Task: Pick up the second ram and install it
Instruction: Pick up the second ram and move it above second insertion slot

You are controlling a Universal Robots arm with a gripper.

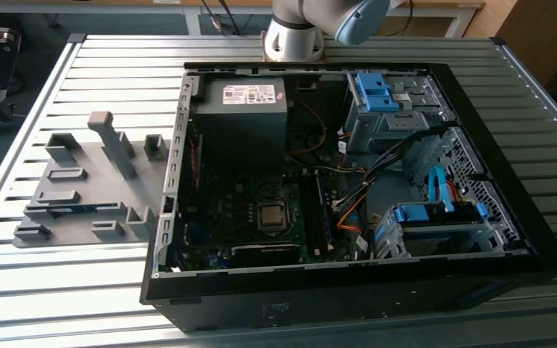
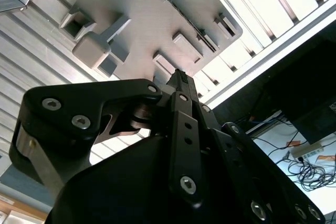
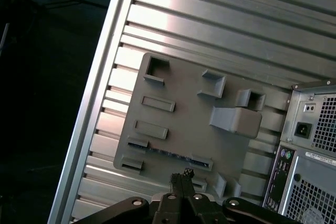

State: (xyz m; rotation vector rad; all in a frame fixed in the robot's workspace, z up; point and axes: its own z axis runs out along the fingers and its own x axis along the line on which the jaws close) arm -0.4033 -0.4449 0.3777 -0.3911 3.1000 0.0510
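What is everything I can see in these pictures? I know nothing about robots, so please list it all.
table: one, silver slatted metal, under everything.
computer case: one, black, side open, on the table.
power supply: one, grey, inside the case.
motherboard: one, dark, on the case floor.
drive-bay brackets: two, light blue, inside the case, toward the exterior view's right.
cables: several, orange, blue and black, inside the case.
holder tray: one, grey, on the table at the exterior view's left of the case.
second ram: one, bluish stick with dark chips, lying in the tray.
robot arm: one, silver-grey, behind the case.
gripper: one, black, shut, empty, over the tray near the ram.
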